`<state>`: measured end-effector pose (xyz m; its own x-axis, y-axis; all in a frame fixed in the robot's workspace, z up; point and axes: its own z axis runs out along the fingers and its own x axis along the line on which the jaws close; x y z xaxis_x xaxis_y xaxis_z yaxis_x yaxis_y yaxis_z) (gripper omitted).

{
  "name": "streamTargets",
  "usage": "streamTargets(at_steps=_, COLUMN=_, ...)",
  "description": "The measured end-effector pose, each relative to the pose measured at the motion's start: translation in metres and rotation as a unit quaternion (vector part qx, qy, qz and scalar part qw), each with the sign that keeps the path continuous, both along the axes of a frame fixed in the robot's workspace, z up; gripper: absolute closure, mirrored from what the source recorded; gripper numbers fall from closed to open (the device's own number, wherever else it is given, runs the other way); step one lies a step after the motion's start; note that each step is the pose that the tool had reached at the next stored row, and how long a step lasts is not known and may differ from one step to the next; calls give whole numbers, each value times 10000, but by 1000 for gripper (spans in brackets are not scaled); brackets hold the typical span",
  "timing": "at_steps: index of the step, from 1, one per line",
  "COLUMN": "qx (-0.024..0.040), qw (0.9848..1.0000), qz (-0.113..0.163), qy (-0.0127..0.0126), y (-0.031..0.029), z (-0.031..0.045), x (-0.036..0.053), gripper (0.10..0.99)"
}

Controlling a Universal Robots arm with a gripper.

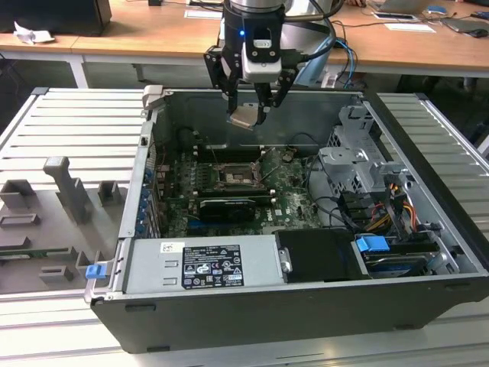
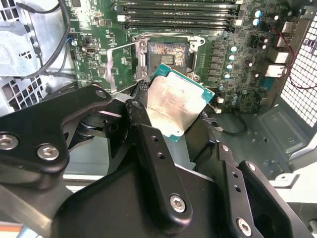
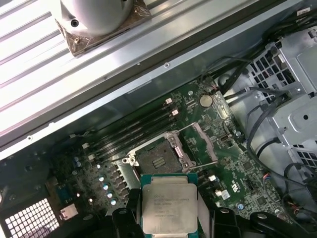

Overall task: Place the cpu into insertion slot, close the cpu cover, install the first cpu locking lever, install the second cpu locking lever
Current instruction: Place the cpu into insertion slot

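Gripper (image 1: pixel 248 109) is clamped on the cpu (image 1: pixel 244 118), one finger on each of two opposite edges. You see the chip hanging in the air inside the open computer case (image 1: pixel 306 313), above the green motherboard (image 1: pixel 294 195) and clearly apart from it. In the exterior view it sits tilted, not level.

In the second wrist view the cpu (image 2: pixel 176 106) shows its dull silver face with a teal-green rim, held between the black fingers (image 2: pixel 148 144) of the gripper (image 2: pixel 173 119). In the first wrist view the cpu (image 3: pixel 168 203) is square-on, fingers (image 3: pixel 124 218) at its sides.

The insertion slot (image 1: pixel 233 177) lies on the board below the chip, and nothing sits in it. You can see its dark centre in both wrist views (image 2: pixel 167 54) (image 3: pixel 156 159). The cpu cover (image 3: pixel 204 142) is swung open and stands beside the slot, not over it.

The long black memory slots (image 3: pixel 133 126) run just beside the socket. A grey power supply (image 1: pixel 199 264) sits at the near wall of the case. The case rests on a slatted metal table (image 1: pixel 69 130), with wooden desks (image 1: pixel 153 30) behind.
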<state>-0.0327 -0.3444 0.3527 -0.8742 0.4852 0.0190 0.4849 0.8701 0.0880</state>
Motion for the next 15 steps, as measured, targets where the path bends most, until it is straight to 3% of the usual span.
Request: streamTargets(at_steps=15, qx=0, qw=9996, qz=-276, qy=0, y=0, z=-17, x=0, gripper=545)
